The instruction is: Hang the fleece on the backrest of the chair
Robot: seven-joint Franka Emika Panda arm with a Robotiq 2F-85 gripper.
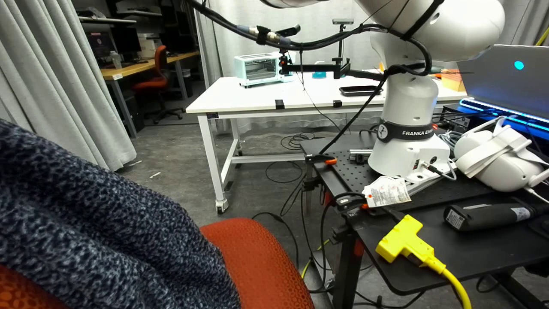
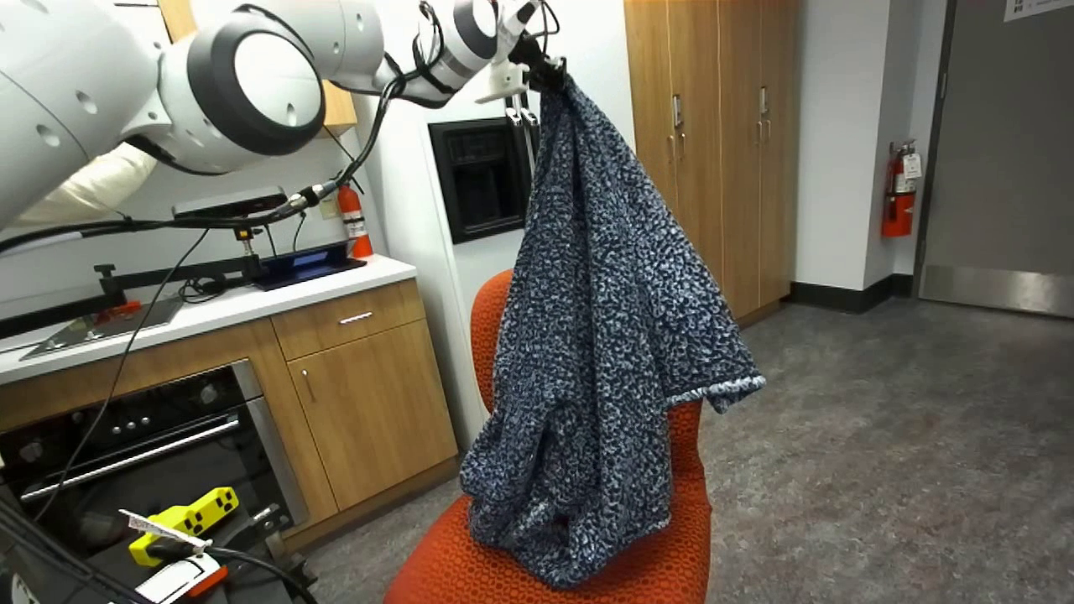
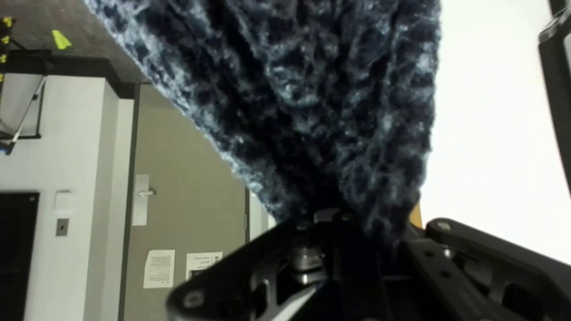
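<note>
While pincer (image 2: 550, 75) grips fleece (image 2: 591, 335), apparently against backrest (image 2: 486, 327), grey floor (image 2: 906, 436) meets cabinets (image 2: 713, 151).

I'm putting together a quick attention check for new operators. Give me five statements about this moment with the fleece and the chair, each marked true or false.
1. In an exterior view, the gripper holds the fleece by a bunched upper part. True.
2. The fleece is folded into a flat square. False: it hangs from the gripper in loose folds, hiding part of the backrest.
3. That backrest is pale green. False: it is orange-red.
4. A yellow power block lies on the black table. True.
5. The pale blue-green toaster oven stands on the white table. True.
</note>
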